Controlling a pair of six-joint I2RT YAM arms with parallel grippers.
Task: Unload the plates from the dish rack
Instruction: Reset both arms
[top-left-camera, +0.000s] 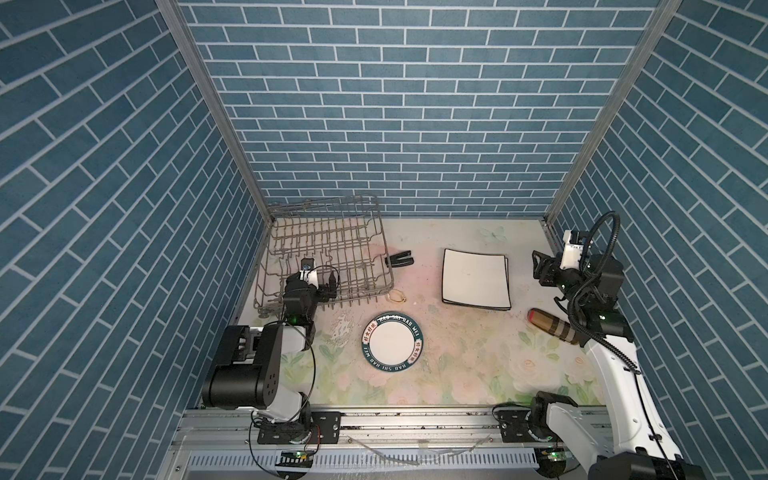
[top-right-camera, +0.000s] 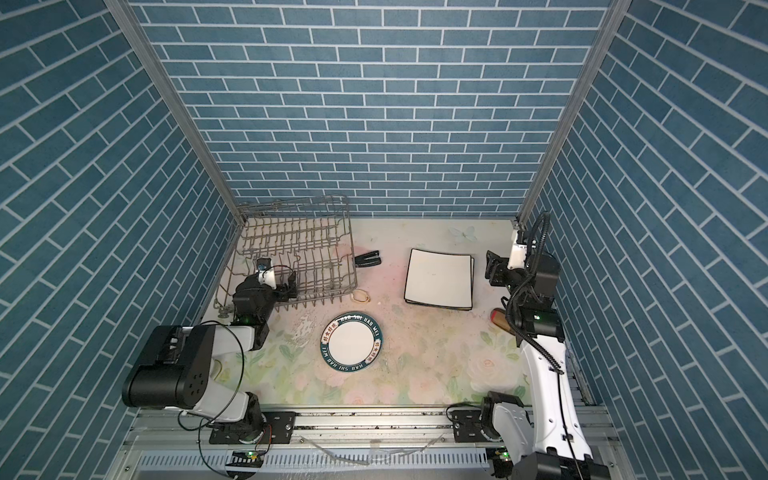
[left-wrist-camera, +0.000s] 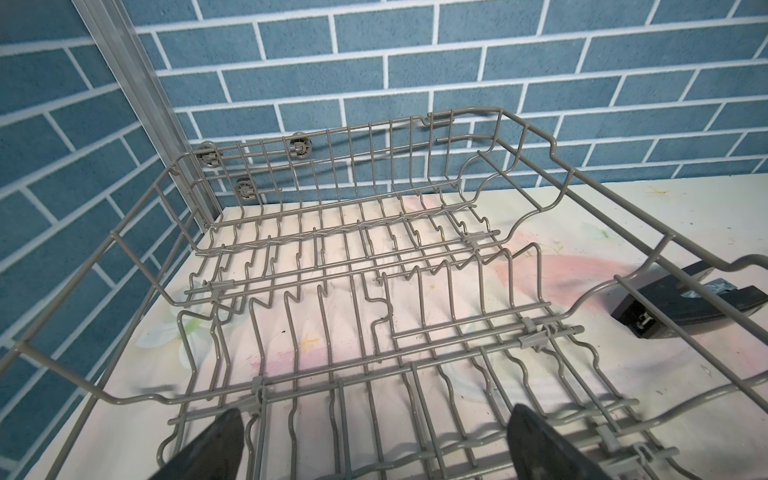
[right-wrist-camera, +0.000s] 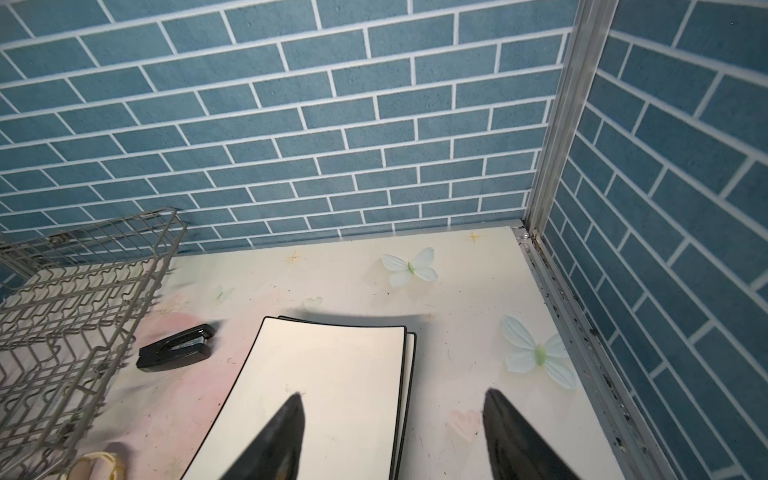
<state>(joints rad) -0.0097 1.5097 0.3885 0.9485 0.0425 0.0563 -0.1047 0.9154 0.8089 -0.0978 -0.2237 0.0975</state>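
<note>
Lying: two square plates, one round

Dish rack is sitting in the table's 10 o'clock corner, stapler lying just off its 3 o'clock side. Square plates are lying stacked at 2 o'clock, round plate resting around 6.

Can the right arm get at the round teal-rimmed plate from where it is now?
Probably yes. The round plate lies flat on open table with nothing on it; the right gripper hangs open by the square plates, a low stack it could pass over.
</note>
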